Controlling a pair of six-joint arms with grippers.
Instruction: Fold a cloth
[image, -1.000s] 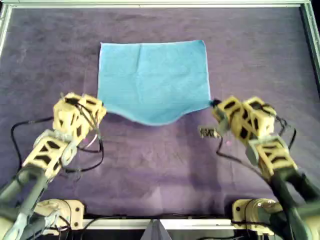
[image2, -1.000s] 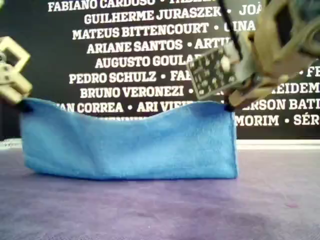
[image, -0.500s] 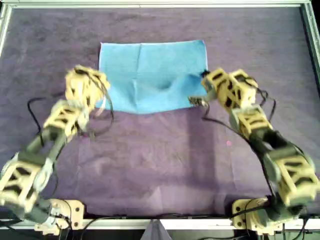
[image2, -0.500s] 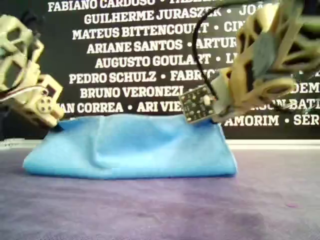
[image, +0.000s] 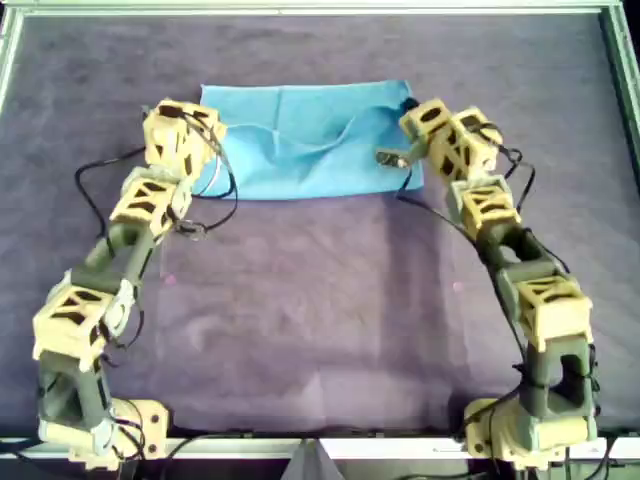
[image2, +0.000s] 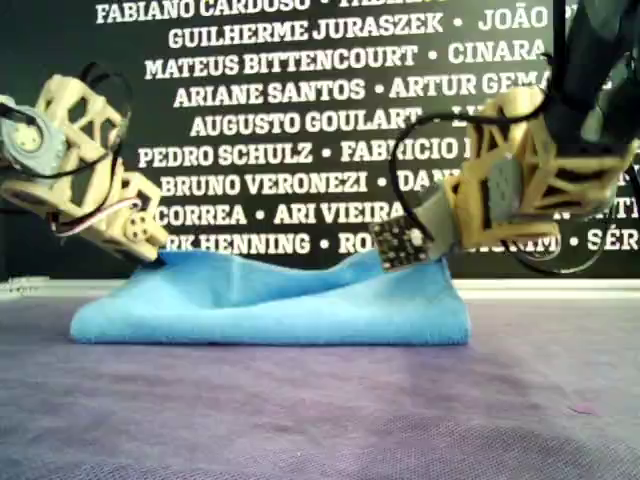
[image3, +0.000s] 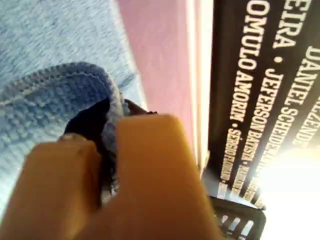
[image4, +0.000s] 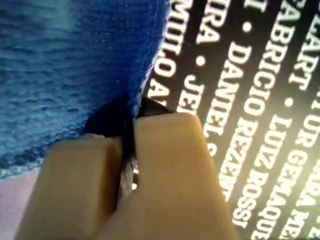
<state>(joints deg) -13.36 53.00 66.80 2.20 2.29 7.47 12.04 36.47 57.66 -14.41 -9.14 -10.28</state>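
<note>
On the purple felt (image: 330, 300), folded cloth (image: 300, 160), both end effectors (image3: 107, 150) (image4: 127, 145) pinching its corners

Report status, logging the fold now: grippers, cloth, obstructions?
Left gripper and right gripper each shut on the cloth. Cloth doubled over, top layer rumpled. Nothing blocking.

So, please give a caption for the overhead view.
Both grippers hold the light-blue cloth by its corners, folding it on purple felt.
</note>
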